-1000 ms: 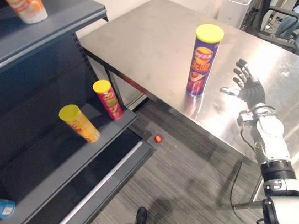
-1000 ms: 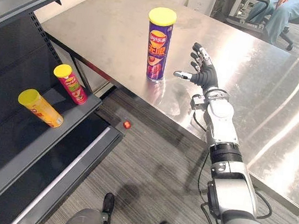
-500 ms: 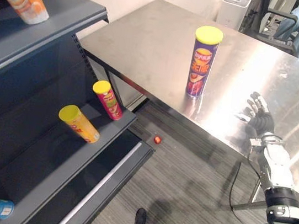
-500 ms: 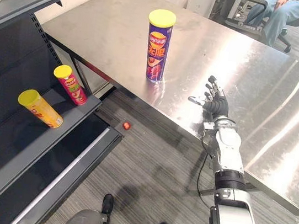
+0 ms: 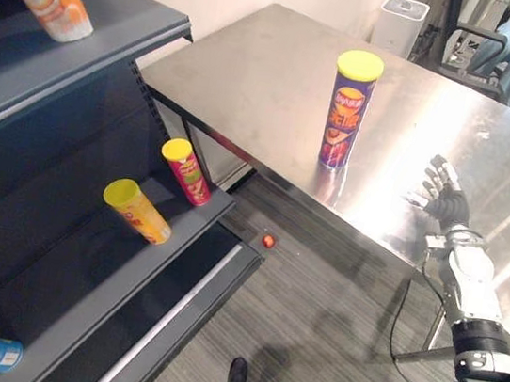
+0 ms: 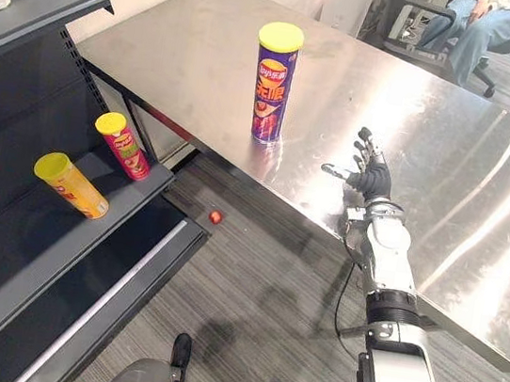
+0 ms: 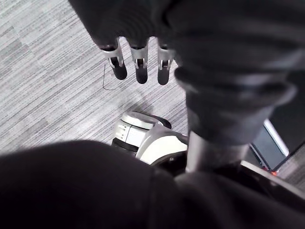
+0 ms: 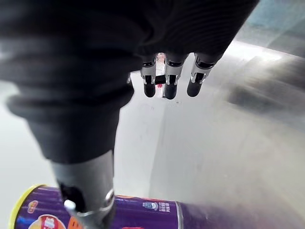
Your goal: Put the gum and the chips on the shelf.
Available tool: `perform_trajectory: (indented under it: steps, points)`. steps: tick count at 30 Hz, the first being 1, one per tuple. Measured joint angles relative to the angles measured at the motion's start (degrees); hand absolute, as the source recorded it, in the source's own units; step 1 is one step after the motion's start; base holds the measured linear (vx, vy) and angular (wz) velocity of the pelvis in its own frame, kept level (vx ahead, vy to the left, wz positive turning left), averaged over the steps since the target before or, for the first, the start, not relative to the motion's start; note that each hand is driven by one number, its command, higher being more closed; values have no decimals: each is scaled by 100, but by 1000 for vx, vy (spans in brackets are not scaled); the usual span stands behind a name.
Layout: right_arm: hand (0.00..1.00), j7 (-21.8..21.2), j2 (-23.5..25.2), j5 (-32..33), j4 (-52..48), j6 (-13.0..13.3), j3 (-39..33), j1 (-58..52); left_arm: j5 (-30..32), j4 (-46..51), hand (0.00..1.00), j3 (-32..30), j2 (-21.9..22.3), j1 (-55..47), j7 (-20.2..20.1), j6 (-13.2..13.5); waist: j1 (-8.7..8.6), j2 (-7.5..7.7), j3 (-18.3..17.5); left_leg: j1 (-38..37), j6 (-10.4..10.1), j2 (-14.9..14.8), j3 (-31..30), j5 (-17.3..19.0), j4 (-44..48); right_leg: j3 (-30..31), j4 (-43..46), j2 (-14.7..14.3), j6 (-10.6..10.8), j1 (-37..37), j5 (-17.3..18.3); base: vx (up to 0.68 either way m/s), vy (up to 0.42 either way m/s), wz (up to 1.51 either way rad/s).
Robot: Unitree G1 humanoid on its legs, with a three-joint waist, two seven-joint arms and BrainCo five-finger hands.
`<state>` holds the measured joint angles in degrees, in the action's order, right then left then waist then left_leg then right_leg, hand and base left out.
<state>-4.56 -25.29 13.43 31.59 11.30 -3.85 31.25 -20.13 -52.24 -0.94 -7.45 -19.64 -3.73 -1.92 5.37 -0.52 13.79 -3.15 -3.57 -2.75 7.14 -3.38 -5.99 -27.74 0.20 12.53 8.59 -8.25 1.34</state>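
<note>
- The right hand [image 6: 369, 176] is held over the counter [image 6: 189, 49] near its front edge, with fingers straight and spread and thumb out; nothing is gripped.
- The purple chips can [image 6: 273, 84] is stood upright on the counter, near that hand but apart from it.
- The left hand [image 7: 141, 67] is seen above the floor, fingers straight, empty.
- A red can [image 6: 123, 146] and a yellow can [image 6: 71, 184] stand upright on the shelf [image 6: 29, 245].

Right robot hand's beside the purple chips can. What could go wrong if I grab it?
1. The tall purple chips can stands upright near the front edge of the table, apart from the open right robot hand; a sideways bump could topple it and roll it onto the floor.
2. The lower shelf already holds a red can and a yellow can standing upright; setting the chips among them could knock them over.
</note>
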Motion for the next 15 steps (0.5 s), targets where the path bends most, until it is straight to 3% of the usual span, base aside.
perform_trajectory:
  steps: [15]
  points:
    - [0,-1,-57,-3,-138,-7,279,480,2,-25,0,-58,3,-34,-49,5,24,24,-85,5,20,10,-181,-81,-1,-169,-5,-9,-1,-88,1,0,-1,6]
